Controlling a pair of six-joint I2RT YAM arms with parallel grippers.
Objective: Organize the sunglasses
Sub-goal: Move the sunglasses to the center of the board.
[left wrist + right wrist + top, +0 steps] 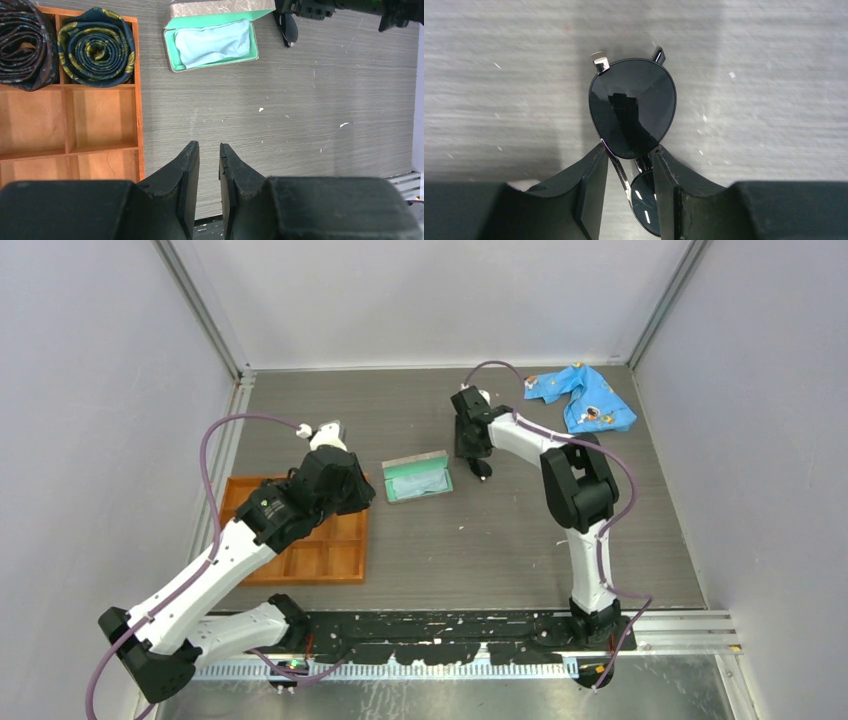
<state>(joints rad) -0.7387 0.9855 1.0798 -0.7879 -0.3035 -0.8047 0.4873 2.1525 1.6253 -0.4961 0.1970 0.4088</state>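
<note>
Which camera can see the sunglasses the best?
The right wrist view: the sunglasses sit big in the middle, one dark lens plain, the right gripper around the bridge. The left wrist view shows only a small lens at its top edge. The top view barely shows them.

- You've got a grey wood-grain table under everything.
- Plain pale walls box you in on three sides.
- Metal posts run up the back corners; light's even.
</note>
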